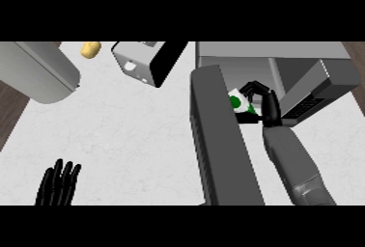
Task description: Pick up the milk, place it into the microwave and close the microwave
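Right now the milk [239, 102], a small white carton with a green round mark on its face, sits tilted at the mouth of the microwave [299, 62], its long axis running roughly from far-left to near-right; which end is its top I cannot tell, since much of it is hidden. It lies just left of the right hand [262, 99], whose black fingers and thumb curl round it from the right side, clamped on the carton. The grey right forearm runs back toward the near edge. To the carton's left stands the microwave door [217, 140], a long dark grey slab swung open toward the near side. At the near left the left hand [58, 182] rests with fingers straight and spread, pointing far. The counter [128, 140] is white and faintly mottled. At the far left lie a smooth grey rounded cylinder [39, 70], a small yellow lump [91, 49], and a boxy white and black appliance [146, 61].
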